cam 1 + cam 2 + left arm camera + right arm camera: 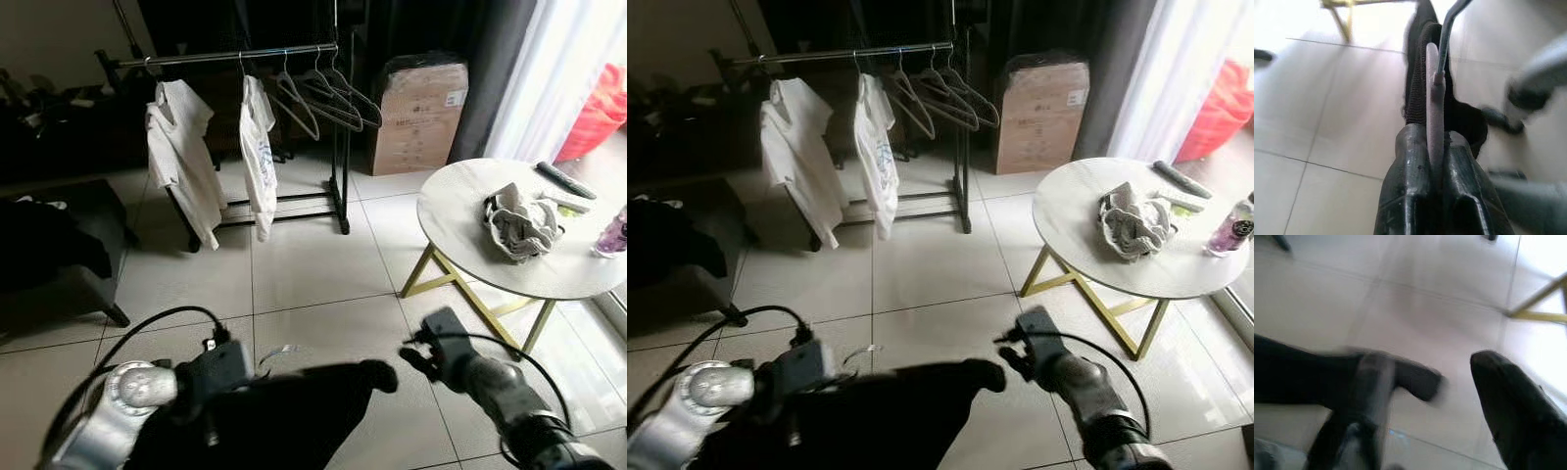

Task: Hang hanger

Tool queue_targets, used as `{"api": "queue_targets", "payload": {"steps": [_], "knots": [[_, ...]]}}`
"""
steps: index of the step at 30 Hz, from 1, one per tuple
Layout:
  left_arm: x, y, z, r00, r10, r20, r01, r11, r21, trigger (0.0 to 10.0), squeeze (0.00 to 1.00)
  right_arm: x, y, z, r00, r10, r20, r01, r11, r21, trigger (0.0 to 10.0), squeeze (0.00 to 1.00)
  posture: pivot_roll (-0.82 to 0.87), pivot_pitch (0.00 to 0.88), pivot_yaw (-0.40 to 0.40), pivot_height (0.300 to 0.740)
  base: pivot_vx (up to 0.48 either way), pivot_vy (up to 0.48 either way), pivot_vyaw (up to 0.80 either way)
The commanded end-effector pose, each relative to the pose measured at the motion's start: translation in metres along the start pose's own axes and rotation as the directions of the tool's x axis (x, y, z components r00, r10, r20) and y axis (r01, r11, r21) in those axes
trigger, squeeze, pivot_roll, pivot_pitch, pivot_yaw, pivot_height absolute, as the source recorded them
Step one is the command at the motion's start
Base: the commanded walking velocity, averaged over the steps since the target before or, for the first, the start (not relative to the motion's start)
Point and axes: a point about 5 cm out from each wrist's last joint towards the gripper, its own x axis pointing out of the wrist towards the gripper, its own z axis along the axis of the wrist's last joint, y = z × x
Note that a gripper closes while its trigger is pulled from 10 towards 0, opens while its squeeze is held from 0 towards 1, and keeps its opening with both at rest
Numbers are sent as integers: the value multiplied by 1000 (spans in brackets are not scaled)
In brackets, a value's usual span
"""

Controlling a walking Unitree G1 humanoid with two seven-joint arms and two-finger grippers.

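- Hanger [1433,98] sits pinched between the two fingers of the left gripper [1432,161], pressed together on its pale body, low in front of the robot; a black garment [274,416] is draped over it.
- Right gripper [1440,382] hovers just beside the garment's end, fingers spread and holding nothing.
- Clothes rack [225,57] stands well apart, across the tiled floor [294,274], so the hanger has a long way to travel.
- Risk, as I judge it: the grip is only on a thin edge of the hanger, so the hanger may twist or slip out while walking.
- Risk: the garment hangs loose and could slide off one side, or drag on the floor.
- Risk: the hook [1447,34] may miss the rail, or knock the hangers already there.
- Risk: the round table [460,245] is near on the right, and the right arm could hit it.
- Count: two white shirts [181,157] on the rail, and about four empty hangers [328,98], though they overlap and I cannot count them exactly.
- Count: one cardboard box [419,116], one table with one crumpled cloth [519,223].
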Motion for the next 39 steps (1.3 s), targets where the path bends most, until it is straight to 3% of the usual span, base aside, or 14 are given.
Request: {"api": "queue_targets", "payload": {"steps": [1,8,13,16,17,18,22,27,32,39], "knots": [[0,6,7,999,41,24,-41,999,-6,10000,0,-1,3,3,999,34,14,-35,998,47,10000,1000,36,108,41,740,0,0,0],[18,8,18,985,155,80,-144,981,-129,10000,0,-10,24,7,985,168,35,-167,986,-8,10000,1000,25,119,42,740,0,0,0],[21,14,18,975,214,65,-204,970,-136,10000,0,-20,20,1,986,165,-29,-167,984,-57,10000,1000,16,126,42,740,0,0,0],[23,20,18,964,261,49,-249,954,-167,10000,0,-24,23,8,985,173,-8,-173,985,-8,10000,1000,8,128,42,740,0,0,0],[25,21,21,963,262,56,-246,948,-200,10000,0,-27,30,16,981,192,30,-192,981,29,10000,631,8,129,43,740,0,0,0],[27,19,25,967,244,71,-223,950,-217,10000,0,-27,36,22,977,206,60,-209,976,56,10000,0,10,130,44,740,0,0,0],[32,12,35,976,189,111,-161,962,-221,10000,0,-24,47,34,972,203,117,-217,968,127,10000,0,11,133,45,740,0,0,0],[36,14,41,973,190,129,-155,958,-241,10000,0,-21,55,37,980,175,94,-188,970,154,10000,0,13,135,46,740,0,0,0],[41,17,55,966,200,164,-145,943,-299,10000,0,-22,61,29,994,108,5,-106,973,207,10000,0,6,138,51,740,0,0,0],[44,16,62,967,175,183,-112,943,-313,10000,0,-18,56,29,1000,1,5,-3,958,288,10000,0,5,135,55,740,0,0,0]]}}
